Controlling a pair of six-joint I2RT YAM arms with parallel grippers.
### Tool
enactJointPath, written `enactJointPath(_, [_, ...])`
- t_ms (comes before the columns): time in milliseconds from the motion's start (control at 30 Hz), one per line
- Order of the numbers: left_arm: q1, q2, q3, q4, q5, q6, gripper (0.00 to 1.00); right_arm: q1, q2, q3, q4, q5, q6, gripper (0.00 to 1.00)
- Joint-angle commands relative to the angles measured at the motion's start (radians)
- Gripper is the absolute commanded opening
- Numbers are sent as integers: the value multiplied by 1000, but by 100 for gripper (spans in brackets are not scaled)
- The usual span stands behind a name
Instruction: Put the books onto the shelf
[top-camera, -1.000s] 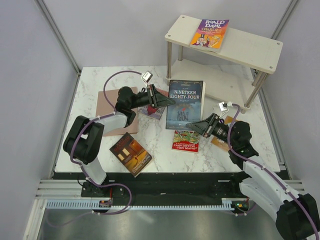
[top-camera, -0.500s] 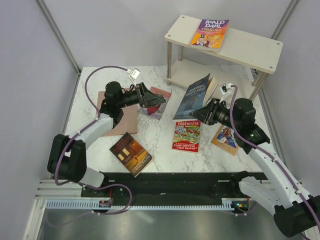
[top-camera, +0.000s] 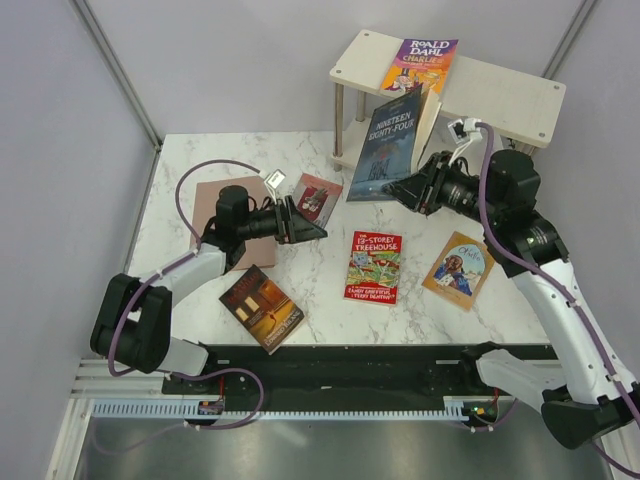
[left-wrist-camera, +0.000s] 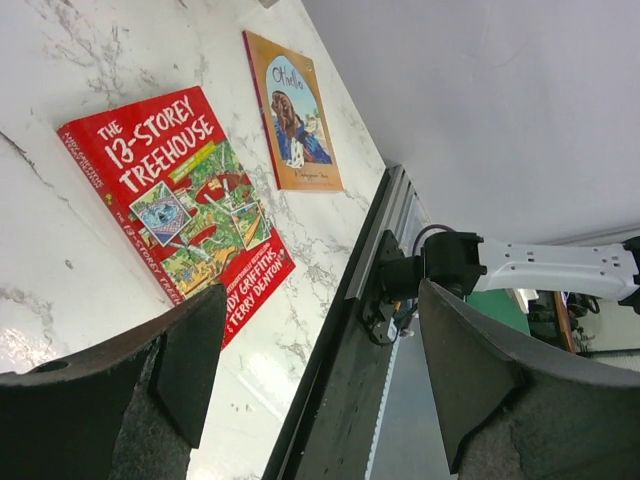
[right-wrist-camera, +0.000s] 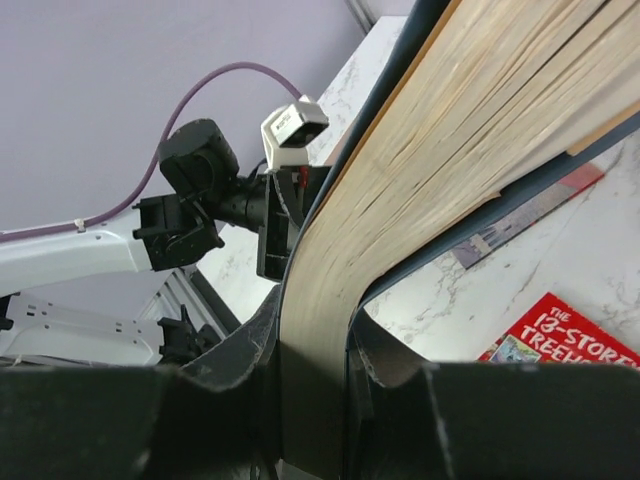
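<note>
books mostly flat on the white marble table, one raised. far left: pale pink book, flat, partly under the left arm. next, toward the front edge: dark brown-orange book, flat, turned at an angle. behind it: left gripper, jaws spread wide, holding nothing, well above the marble; in the gap between its fingers, only far-off covers and the table edge. just beside its tip: small grey-and-red book, flat. middle: red treehouse book, flat, face up. behind that: dark blue nineteen eighty-four, raised off the marble, tilted up, front cover toward the top camera, top corner up by the upper board of the cream shelf; touching or not, impossible to tell. right gripper clamped on its lower part, page block pinched between both fingers. on the shelf's top board: roald dahl book, flat. right, on the table: orange othello book, flat, face up.
</note>
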Motion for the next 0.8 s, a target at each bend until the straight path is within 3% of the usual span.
enactJointPath(0, [-4,-26,-20,12,-2,53,82,-21,9,185,-6,97,-120,0])
enactJointPath(333, [-12,-21,-44,14,-1,65,82,-181,171,454,-112,113,-167,0])
enactJointPath(767, [-15,-29,-53,15,10,57,82,-514,410,657,-40,-166,-47,0])
